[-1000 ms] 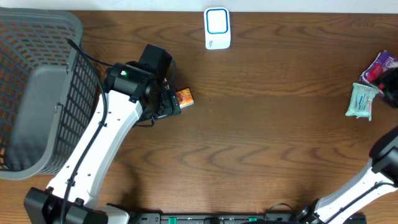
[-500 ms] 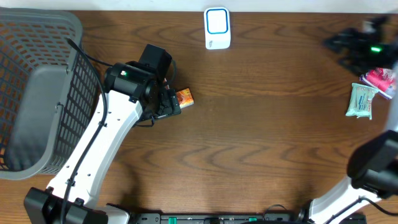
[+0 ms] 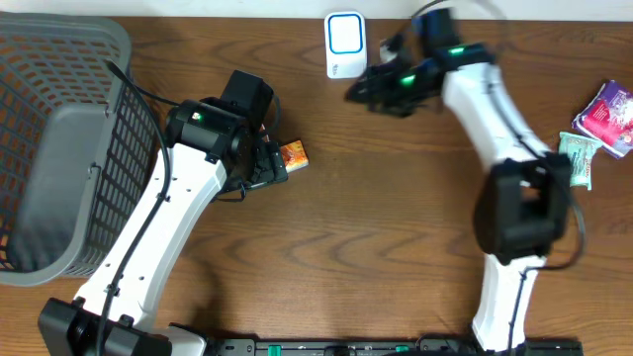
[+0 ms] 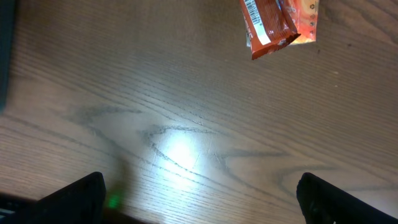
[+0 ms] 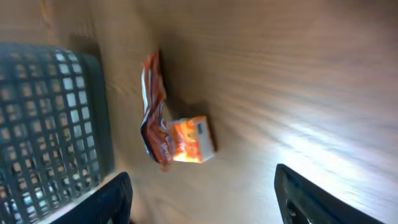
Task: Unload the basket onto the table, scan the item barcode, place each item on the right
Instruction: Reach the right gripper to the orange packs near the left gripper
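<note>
Now, packet point(image 3: 293, 155): orange, we see it lying flat on the wood surface point(image 3: 396, 227), left of centre; a white barcode strip shows on it in the left wrist view.
Left claw point(image 4: 199, 193): jaws spread wide with nothing between them; we find the packet just beyond the fingertips, not touching them.
Right claw point(image 3: 368, 91): blurred in the overhead view, hanging just near-right of the scanner; in its own view the fingers point(image 5: 112, 199) stand well apart and empty.
Scanner point(image 3: 345, 44): white with a blue frame, at the far edge, apart from the packet.
Basket point(image 3: 59, 148): grey mesh, at the far left.
Others: pink pouch point(image 3: 608, 107) and green pouch point(image 3: 576, 158), side by side at the right edge.
</note>
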`<state>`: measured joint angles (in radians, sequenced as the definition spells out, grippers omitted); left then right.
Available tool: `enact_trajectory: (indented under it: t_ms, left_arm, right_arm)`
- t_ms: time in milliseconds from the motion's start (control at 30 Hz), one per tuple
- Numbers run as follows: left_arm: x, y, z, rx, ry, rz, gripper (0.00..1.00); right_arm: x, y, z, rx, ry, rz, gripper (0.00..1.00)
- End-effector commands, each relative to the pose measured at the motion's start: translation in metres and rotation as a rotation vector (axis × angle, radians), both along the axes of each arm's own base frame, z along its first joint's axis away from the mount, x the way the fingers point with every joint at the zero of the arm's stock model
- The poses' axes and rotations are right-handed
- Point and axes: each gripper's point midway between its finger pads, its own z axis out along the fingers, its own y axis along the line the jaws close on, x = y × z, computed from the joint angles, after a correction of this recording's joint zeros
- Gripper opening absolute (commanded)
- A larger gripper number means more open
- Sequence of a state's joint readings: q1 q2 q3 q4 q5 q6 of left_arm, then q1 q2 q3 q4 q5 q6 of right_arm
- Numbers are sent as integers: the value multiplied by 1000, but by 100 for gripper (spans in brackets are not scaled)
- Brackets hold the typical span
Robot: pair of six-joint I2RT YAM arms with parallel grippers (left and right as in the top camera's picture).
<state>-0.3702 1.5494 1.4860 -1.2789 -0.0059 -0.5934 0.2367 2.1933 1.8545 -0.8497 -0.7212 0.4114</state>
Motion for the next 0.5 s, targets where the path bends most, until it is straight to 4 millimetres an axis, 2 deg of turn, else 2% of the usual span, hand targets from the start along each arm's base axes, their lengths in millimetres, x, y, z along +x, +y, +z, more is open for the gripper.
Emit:
enact_trajectory:
  t_ms: [0, 67, 200, 467]
  left_arm:
    - [0, 1, -2, 11, 7, -15, 98]
    - [0, 1, -2, 12, 7, -15, 98]
    - [0, 1, -2, 12, 7, -15, 98]
    - [0, 1, -2, 12, 7, -15, 98]
  right_arm:
    - [-17, 36, -33, 12, 209, -76, 68]
    - [-31, 57, -50, -3, 278, -68, 67]
    - [-48, 77, -63, -20, 371, -90, 58]
    - [-65, 93, -90, -143, 504, -248, 58]
